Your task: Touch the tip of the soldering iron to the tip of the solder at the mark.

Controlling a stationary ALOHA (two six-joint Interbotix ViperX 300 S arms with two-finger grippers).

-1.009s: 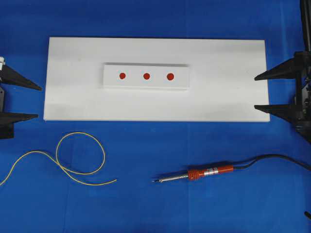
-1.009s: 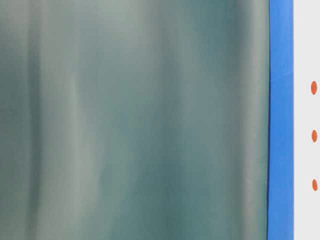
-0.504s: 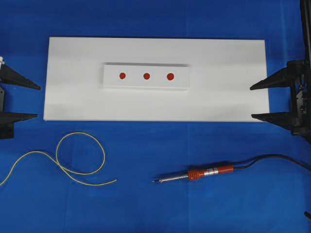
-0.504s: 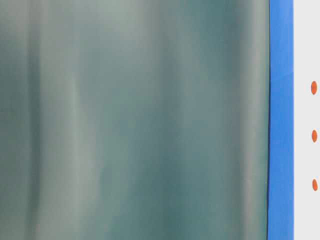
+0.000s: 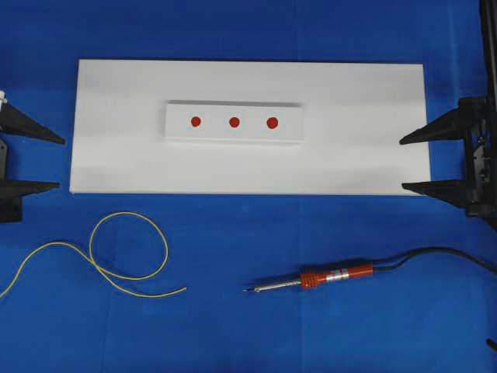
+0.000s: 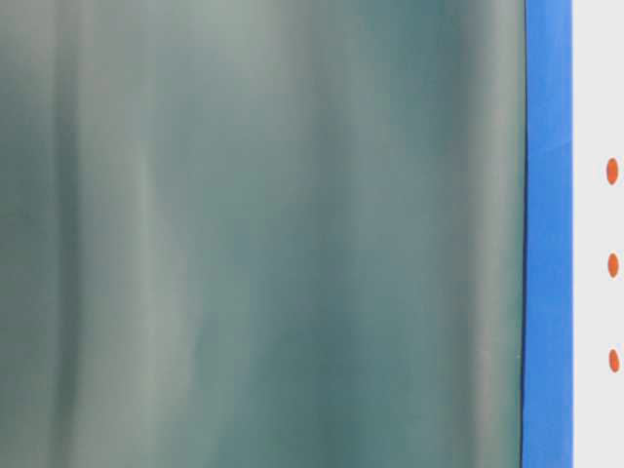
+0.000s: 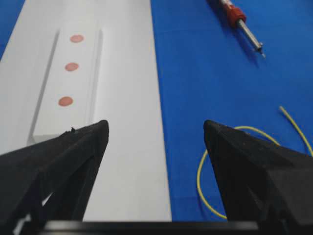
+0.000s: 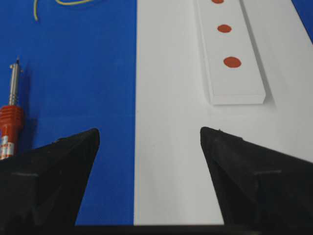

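The soldering iron [image 5: 326, 277] lies on the blue mat in front of the white board, its dark tip pointing left and its black cord trailing right. The yellow solder [image 5: 128, 276] curls in a loop at the front left, free end pointing right. Three red marks [image 5: 234, 122] sit on a raised white strip. My left gripper [image 5: 61, 163] hangs open at the board's left end and holds nothing. My right gripper [image 5: 402, 164] hangs open over the board's right end, also holding nothing. The left wrist view shows the left gripper [image 7: 156, 126], the solder [image 7: 198, 177] and the soldering iron [image 7: 239, 22]. The right wrist view shows the right gripper [image 8: 149, 130] and the soldering iron [image 8: 11, 115].
The white board [image 5: 365, 116] covers the middle of the blue mat and carries the raised strip. The iron's black cord [image 5: 435, 252] runs off to the right edge. A blurred grey-green surface fills most of the table-level view, with the marks [image 6: 612, 265] at its right edge.
My right gripper has shifted a little leftward and toward the table's front, then stopped. The left gripper, the solder and the iron have not moved.
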